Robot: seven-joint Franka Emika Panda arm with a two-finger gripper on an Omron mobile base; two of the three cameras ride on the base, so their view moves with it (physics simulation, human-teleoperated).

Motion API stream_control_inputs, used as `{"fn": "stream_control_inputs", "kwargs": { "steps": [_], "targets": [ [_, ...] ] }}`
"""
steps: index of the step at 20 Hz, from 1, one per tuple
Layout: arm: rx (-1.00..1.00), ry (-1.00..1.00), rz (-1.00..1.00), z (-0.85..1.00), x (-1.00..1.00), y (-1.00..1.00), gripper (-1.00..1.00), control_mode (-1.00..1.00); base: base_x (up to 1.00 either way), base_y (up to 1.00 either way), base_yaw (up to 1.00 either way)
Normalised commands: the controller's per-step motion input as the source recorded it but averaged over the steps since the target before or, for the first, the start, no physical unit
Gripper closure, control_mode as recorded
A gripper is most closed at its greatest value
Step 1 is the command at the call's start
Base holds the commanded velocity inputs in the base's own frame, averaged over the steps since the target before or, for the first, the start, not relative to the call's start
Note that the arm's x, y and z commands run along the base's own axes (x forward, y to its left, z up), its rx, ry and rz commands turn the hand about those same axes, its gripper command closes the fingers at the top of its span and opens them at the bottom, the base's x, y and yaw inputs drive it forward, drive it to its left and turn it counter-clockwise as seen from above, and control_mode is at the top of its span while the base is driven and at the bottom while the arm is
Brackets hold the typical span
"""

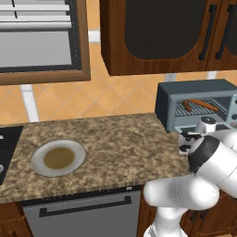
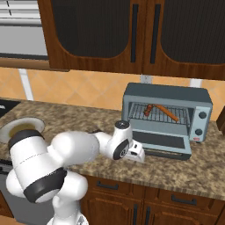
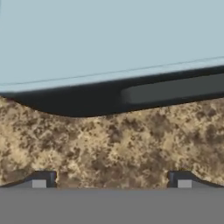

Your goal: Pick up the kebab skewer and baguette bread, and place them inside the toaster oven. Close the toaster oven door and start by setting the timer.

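the granite counter (image 1: 120,139) runs under dark wood wall cabinets (image 2: 132,35), with a framed window (image 1: 41,41) at the far left and an orange tiled wall behind. the toaster oven (image 2: 165,115) stands at the counter's right end against the wall, and the toaster oven door (image 2: 163,143) lies dropped open, flat over the counter in front of it. below the counter edge sits a grey dishwasher front (image 1: 83,213) with a dark handle. the white arm reaches low across the counter, its bulk covering the counter just left of the open door. a round plate (image 1: 58,158) rests well apart to the left, near a dark stovetop (image 1: 7,148). inside the oven, on the wire rack, the baguette bread (image 2: 167,113) lies slanted, with the kebab skewer (image 2: 148,109) beside its left end, the two close or touching. the gripper (image 3: 111,179) sits low at the door's front left corner, fingers (image 3: 43,178) spread wide apart, holding nothing, with bare granite between them and the door's edge just ahead.
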Motion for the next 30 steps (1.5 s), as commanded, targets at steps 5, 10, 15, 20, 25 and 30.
{"fn": "stream_control_inputs", "kwargs": {
  "steps": [5, 10, 15, 20, 25, 30],
  "targets": [
    [0.0, 0.0, 0.0, -0.12, 0.41, 0.0, -1.0, -1.0, 0.0, 0.0, 0.0],
    [0.0, -0.07, 0.0, -0.15, 0.14, 0.0, -1.0, -1.0, 0.0, 0.0, 0.0],
    [0.0, -0.13, 0.0, -0.12, 0.04, -0.01, -1.0, -1.0, 0.0, 0.0, 0.0],
    [0.0, -0.14, -0.01, 0.0, 0.25, -0.01, -1.0, -1.0, 0.0, 0.0, 0.0],
    [0.0, -0.17, -0.02, 0.25, 0.41, -0.02, -1.0, -1.0, 0.0, 0.0, 0.0],
    [0.02, -0.16, -0.03, 0.5, 0.58, -0.08, -1.0, -1.0, 0.0, 0.0, 0.0]
  ]
}}
